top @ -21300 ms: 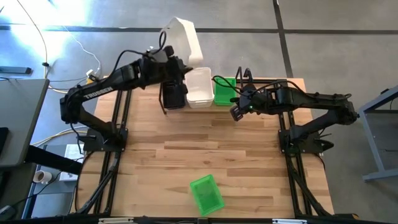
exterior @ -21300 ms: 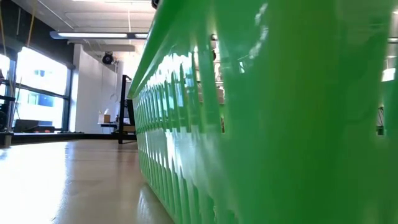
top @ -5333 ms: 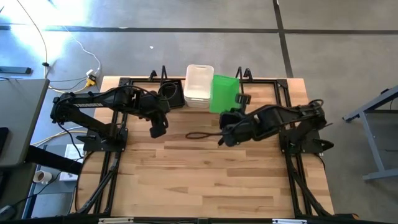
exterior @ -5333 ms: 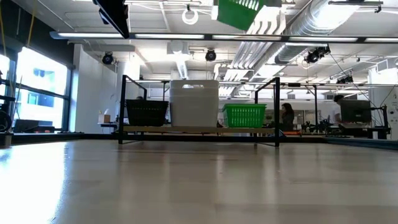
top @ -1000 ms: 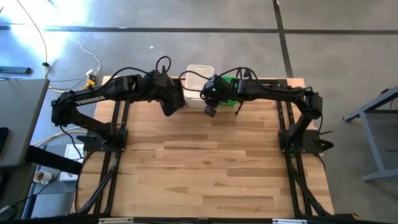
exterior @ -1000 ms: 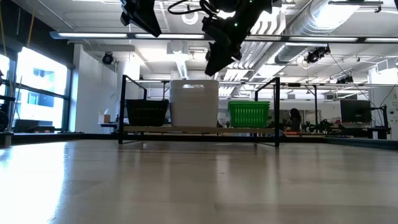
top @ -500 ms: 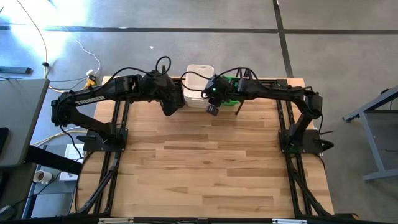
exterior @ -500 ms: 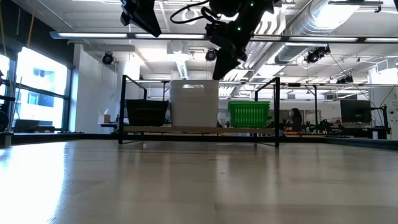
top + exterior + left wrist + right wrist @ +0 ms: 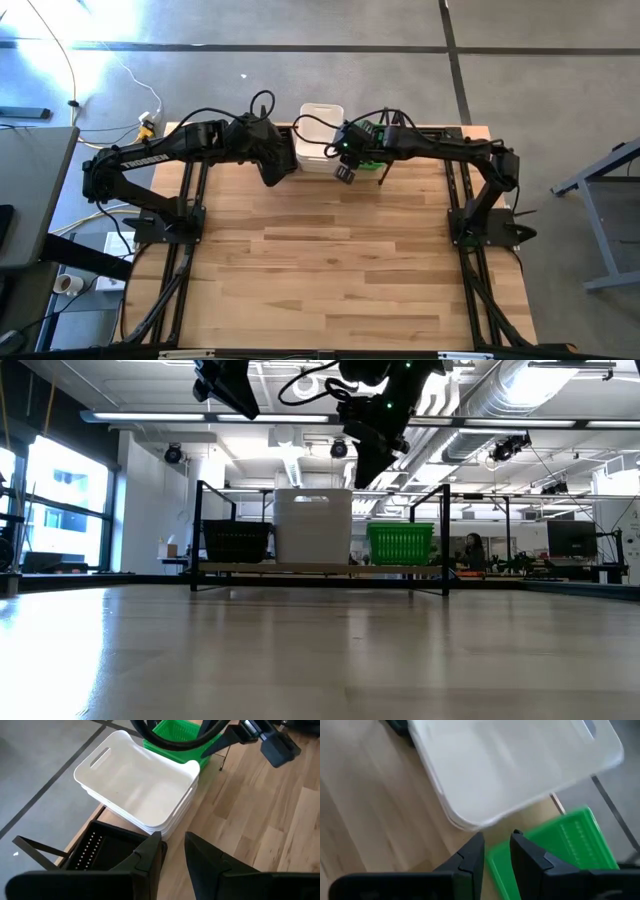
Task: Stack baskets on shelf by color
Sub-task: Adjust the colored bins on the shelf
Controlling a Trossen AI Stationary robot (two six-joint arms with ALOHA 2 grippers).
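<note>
Three stacks of baskets sit on the shelf (image 9: 425,130) along the table's (image 9: 330,270) far edge in the high view: the white stack (image 9: 320,138) shows plainly at the middle, the green stack (image 9: 368,146) is partly covered by the right arm, and the black one lies hidden under the left arm. The left gripper (image 9: 271,174) hangs over the shelf's left end, the right gripper (image 9: 343,171) just at the near corner of the white stack. From the low view the shelf (image 9: 320,568) carries, side by side, the black baskets (image 9: 237,542), the taller white stack (image 9: 313,526) and the green baskets (image 9: 400,544); both arms hang above them, clear of the table top. The left wrist view looks down on the black basket (image 9: 102,851) beside the white stack (image 9: 142,787), with the left gripper (image 9: 172,847) holding nothing, its fingers (image 9: 150,854) set narrowly apart. The right wrist view shows the right gripper (image 9: 496,849) likewise empty and narrow, over the seam between the white basket (image 9: 505,765) and the green one (image 9: 555,845).
</note>
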